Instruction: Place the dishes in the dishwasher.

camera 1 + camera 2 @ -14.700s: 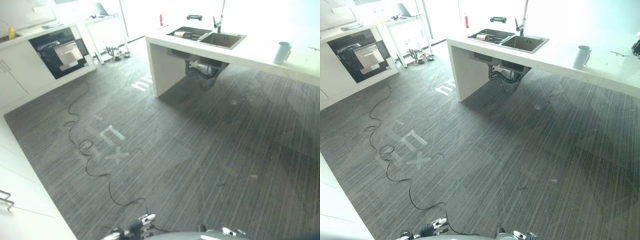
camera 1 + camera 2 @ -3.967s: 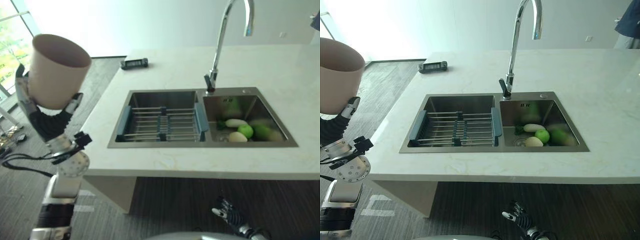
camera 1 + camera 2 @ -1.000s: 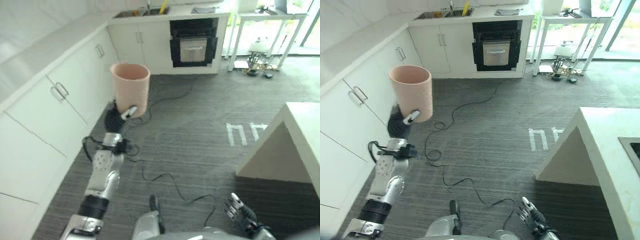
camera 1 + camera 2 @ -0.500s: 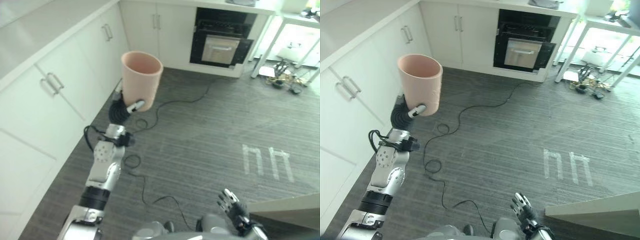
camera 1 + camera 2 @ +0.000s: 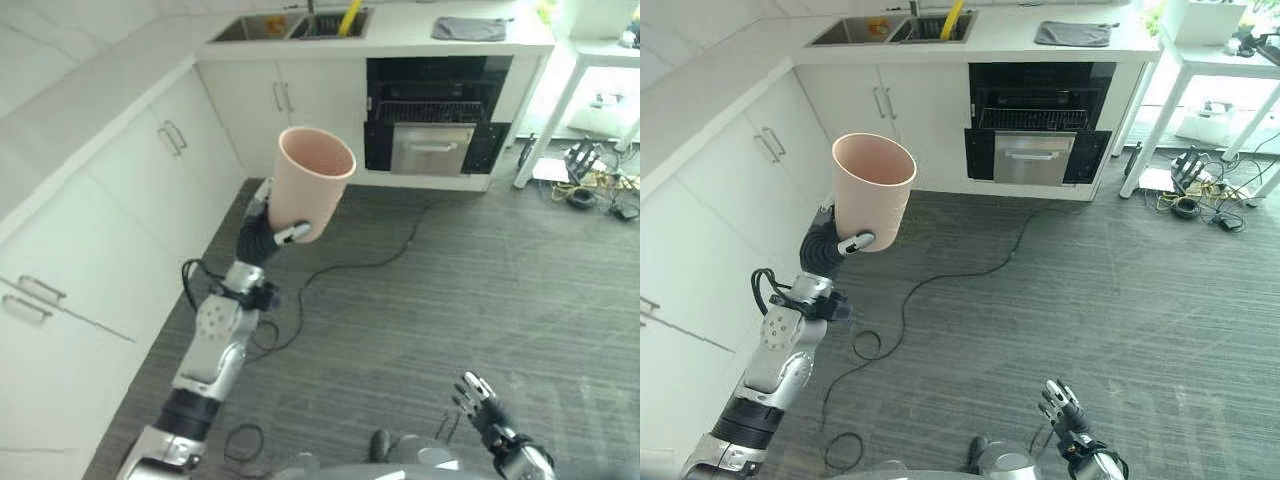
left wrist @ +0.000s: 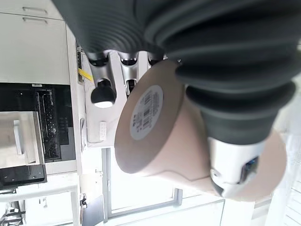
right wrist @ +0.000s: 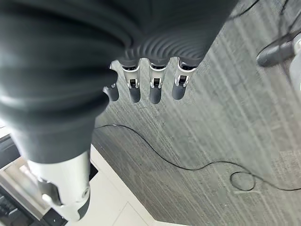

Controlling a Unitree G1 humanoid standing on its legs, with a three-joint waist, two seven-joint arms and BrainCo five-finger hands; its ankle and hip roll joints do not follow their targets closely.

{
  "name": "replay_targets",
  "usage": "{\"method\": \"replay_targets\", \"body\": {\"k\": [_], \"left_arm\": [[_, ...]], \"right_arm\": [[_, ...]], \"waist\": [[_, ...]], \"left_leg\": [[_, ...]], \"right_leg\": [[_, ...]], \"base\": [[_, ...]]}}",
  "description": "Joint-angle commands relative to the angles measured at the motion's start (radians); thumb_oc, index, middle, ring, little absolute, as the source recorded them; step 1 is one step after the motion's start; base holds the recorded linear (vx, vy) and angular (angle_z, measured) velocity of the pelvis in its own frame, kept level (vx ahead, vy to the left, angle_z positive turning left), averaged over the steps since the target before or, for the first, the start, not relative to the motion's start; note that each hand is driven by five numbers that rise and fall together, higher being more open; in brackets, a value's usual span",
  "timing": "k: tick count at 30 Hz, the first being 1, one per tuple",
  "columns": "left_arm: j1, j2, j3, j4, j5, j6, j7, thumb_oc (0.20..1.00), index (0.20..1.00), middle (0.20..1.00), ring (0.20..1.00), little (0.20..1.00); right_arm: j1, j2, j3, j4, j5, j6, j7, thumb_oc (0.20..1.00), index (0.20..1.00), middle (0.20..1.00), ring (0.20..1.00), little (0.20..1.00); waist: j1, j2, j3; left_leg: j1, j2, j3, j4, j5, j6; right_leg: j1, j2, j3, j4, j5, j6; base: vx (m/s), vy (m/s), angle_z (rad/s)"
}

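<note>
Task in transit: the pink cup [image 5: 312, 195] is not yet loaded, carried upright in the air above the floor, well apart from the open dishwasher [image 5: 1038, 122] set under the far counter [image 5: 1060, 45]. Left hand [image 5: 262, 215] raised in front on a bent arm, fingers and thumb wrapped round the cup's lower wall. Right hand [image 5: 1067, 410] hangs low, fingers relaxed, empty.

view: swings off the island sink toward the cabinet wall | dishwasher [image 5: 1040, 122]: now ahead, door open, rack showing | pink cup [image 5: 873, 192]: carried there from the sink, now upright | left hand [image 5: 826, 245]: now mid-view
</note>
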Motion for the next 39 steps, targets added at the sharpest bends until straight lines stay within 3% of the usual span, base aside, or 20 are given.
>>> {"method": "replay_targets", "body": {"k": [1,3,4,5,6,7,9,10,12,14,15,16,17,19,22,24,26,29,31,39], "left_arm": [[-0.071,0.03,0.076,0.026,-0.037,-0.045,-0.061,0.2,0.2,0.2,0.2,0.2],[-0.068,0.042,0.076,0.038,-0.039,-0.061,-0.048,0.2,0.2,0.2,0.2,0.2],[-0.057,0.048,0.082,0.04,-0.044,-0.072,-0.039,0.2,0.2,0.2,0.2,0.2],[-0.049,0.052,0.085,0.04,-0.045,-0.077,-0.039,0.2,0.2,0.2,0.2,0.2],[-0.038,0.057,0.092,0.037,-0.048,-0.082,-0.046,0.2,0.2,0.2,0.2,0.2],[-0.023,0.058,0.117,0.031,-0.061,-0.096,-0.097,0.2,0.2,0.2,0.2,0.2],[-0.003,0.054,0.125,0.024,-0.015,-0.109,-0.062,0.2,0.2,0.2,0.2,0.2],[0.006,0.046,0.133,0.021,0.011,-0.114,-0.057,0.2,0.2,0.2,0.2,0.2],[0.001,0.053,0.141,0.033,0.015,-0.109,-0.071,0.2,0.2,0.2,0.2,0.2],[-0.024,0.055,0.13,0.059,0.014,-0.099,-0.101,0.2,0.2,0.2,0.2,0.2],[-0.024,0.055,0.13,0.059,0.014,-0.099,-0.101,0.2,0.2,0.2,0.2,0.2],[-0.056,0.055,0.096,0.067,0.04,-0.082,-0.103,0.2,0.2,0.2,0.2,0.2],[-0.063,0.061,0.081,0.065,0.044,-0.071,-0.088,0.2,0.2,0.2,0.2,0.2],[-0.064,0.056,0.064,0.055,0.058,-0.055,-0.046,0.2,0.2,0.2,0.2,0.2],[-0.073,0.061,0.045,0.045,0.069,-0.046,-0.025,0.2,0.2,0.2,0.2,0.2],[-0.083,0.069,0.039,0.045,0.077,-0.045,-0.011,0.2,0.2,0.2,0.2,0.2],[-0.078,0.082,0.053,0.047,0.077,-0.059,-0.001,0.2,0.2,0.2,0.2,0.2],[-0.071,0.074,0.05,0.04,0.071,-0.061,0.007,0.2,0.2,0.2,0.2,0.2],[-0.054,0.051,0.042,-0.002,0.084,-0.032,0.0,0.2,0.2,0.2,0.2,0.2],[-0.037,0.067,0.077,-0.012,0.057,-0.022,0.001,0.2,0.2,0.2,0.2,0.2]], "right_arm": [[-0.018,-0.031,-0.021,0.018,0.014,-0.043,0.036,1.0,1.0,1.0,1.0,1.0],[-0.033,-0.03,-0.019,0.032,-0.014,-0.04,0.044,1.0,1.0,1.0,1.0,1.0],[-0.039,-0.029,-0.01,0.036,-0.025,-0.037,0.04,1.0,1.0,1.0,1.0,1.0],[-0.04,-0.028,-0.002,0.037,-0.024,-0.037,0.037,1.0,1.0,1.0,1.0,1.0],[-0.037,-0.029,0.006,0.034,-0.02,-0.038,0.036,1.0,1.0,1.0,1.0,1.0],[-0.025,-0.032,0.012,0.007,-0.015,-0.039,0.032,1.0,1.0,1.0,1.0,1.0],[-0.029,-0.03,0.025,-0.009,-0.031,-0.012,0.029,1.0,1.0,1.0,1.0,1.0],[-0.023,-0.028,0.029,-0.011,-0.017,0.018,0.094,1.0,1.0,1.0,1.0,1.0],[-0.007,-0.016,0.033,-0.008,-0.081,0.001,0.092,1.0,1.0,1.0,1.0,1.0],[0.002,-0.001,0.033,-0.002,-0.066,-0.021,0.063,1.0,1.0,1.0,1.0,1.0],[0.002,-0.001,0.033,-0.002,-0.066,-0.021,0.063,1.0,1.0,1.0,1.0,1.0],[0.011,0.028,0.033,-0.028,-0.06,-0.035,0.023,1.0,1.0,1.0,1.0,1.0],[0.016,0.042,0.039,-0.042,-0.074,-0.039,0.0,1.0,1.0,1.0,1.0,1.0],[0.01,0.044,0.048,-0.04,-0.089,-0.042,-0.015,1.0,1.0,1.0,1.0,1.0],[0.004,0.033,0.052,-0.063,-0.09,-0.036,-0.029,1.0,1.0,1.0,1.0,1.0],[0.0,0.023,0.045,-0.069,-0.079,-0.031,-0.027,1.0,1.0,1.0,1.0,1.0],[-0.012,0.026,0.027,-0.05,-0.121,-0.028,-0.004,1.0,1.0,1.0,1.0,1.0],[-0.017,0.018,0.016,-0.036,-0.138,-0.015,-0.009,1.0,1.0,1.0,1.0,1.0],[-0.029,0.011,0.025,-0.022,-0.128,-0.037,-0.02,1.0,1.0,1.0,1.0,1.0],[-0.016,0.005,0.012,0.02,-0.137,-0.08,0.007,1.0,1.0,1.0,1.0,1.0]], "waist": [[0.02,-0.034,-0.018],[0.038,-0.019,-0.009],[0.064,-0.003,-0.005],[0.078,0.002,-0.003],[0.09,0.005,-0.002],[0.096,0.014,-0.003],[0.106,0.015,-0.009],[0.112,0.013,-0.016],[0.112,0.007,-0.029],[0.11,-0.008,-0.046],[0.11,-0.008,-0.046],[0.1,-0.006,-0.054],[0.089,0.008,-0.049],[0.073,0.037,-0.038],[0.041,0.04,-0.008],[0.018,0.021,0.008],[0.0,0.012,0.02],[0.002,0.012,0.005],[0.02,0.005,-0.026],[0.029,0.012,-0.065]], "left_leg": [[0.021,-0.028,0.089,-0.347,-0.096,0.104],[0.02,-0.052,0.083,-0.586,-0.091,0.108],[-0.012,-0.056,0.045,-0.804,-0.053,0.091],[-0.034,-0.048,0.024,-0.865,-0.018,0.078],[-0.064,-0.031,0.017,-0.909,0.036,0.062],[-0.113,0.013,0.099,-0.911,0.083,0.049],[-0.117,-0.004,0.093,-0.886,0.059,0.066],[-0.106,-0.022,0.092,-0.877,0.033,0.08],[-0.077,-0.041,0.108,-0.886,0.001,0.104],[-0.034,-0.074,0.118,-0.918,-0.023,0.137],[-0.034,-0.074,0.118,-0.918,-0.023,0.137],[0.025,-0.109,0.1,-0.972,-0.043,0.185],[0.061,-0.113,0.083,-0.995,-0.05,0.199],[0.123,-0.107,0.056,-1.018,-0.06,0.201],[0.182,-0.105,0.029,-1.021,-0.077,0.19],[0.225,-0.104,0.015,-1.028,-0.112,0.181],[0.277,-0.084,0.027,-1.036,-0.173,0.175],[0.277,-0.06,0.055,-1.034,-0.164,0.159],[0.268,-0.04,0.08,-1.008,-0.154,0.137],[0.267,-0.03,0.109,-0.991,-0.166,0.113]], "right_leg": [[0.002,-0.08,0.021,0.012,0.034,0.196],[0.039,-0.056,0.078,-0.018,0.021,0.212],[0.079,-0.04,0.127,-0.051,0.011,0.227],[0.098,-0.037,0.144,-0.062,0.007,0.231],[0.119,-0.038,0.155,-0.073,0.002,0.233],[0.146,-0.054,0.117,-0.072,-0.02,0.247],[0.167,-0.068,0.118,-0.042,-0.049,0.254],[0.185,-0.074,0.124,-0.018,-0.074,0.264],[0.194,-0.084,0.112,0.022,-0.096,0.275],[0.178,-0.102,0.102,0.117,-0.02,0.319],[0.178,-0.102,0.102,0.117,-0.02,0.319],[0.076,-0.093,0.115,0.375,0.145,0.398],[0.005,-0.068,0.117,0.517,0.198,0.424],[-0.109,-0.109,0.07,0.57,0.17,0.394],[-0.147,-0.13,0.052,0.373,0.108,0.359],[-0.172,-0.178,0.054,0.147,0.155,0.362],[-0.227,-0.209,0.059,0.098,0.216,0.388],[-0.173,-0.19,0.04,0.043,0.156,0.373],[-0.054,-0.157,0.028,-0.043,0.11,0.337],[0.046,-0.146,0.014,-0.167,0.107,0.317]], "base": [[0.5,-0.08,-0.55],[0.56,0.119,-0.64],[0.57,0.19,-1.05],[0.59,0.159,-1.81],[0.63,0.172,-1.83],[0.77,0.262,-1.58],[0.57,0.236,-1.39],[0.33,0.156,-1.2],[0.35,0.161,-0.25],[0.26,0.104,0.35],[0.32,0.148,0.42],[0.32,0.135,0.47],[0.46,0.161,0.14],[0.29,0.014,0.34],[0.19,-0.148,-0.06],[0.21,-0.263,0.47],[0.23,-0.274,0.53],[0.15,-0.231,0.26],[0.17,-0.241,0.33],[0.06,-0.022,-0.24]]}}
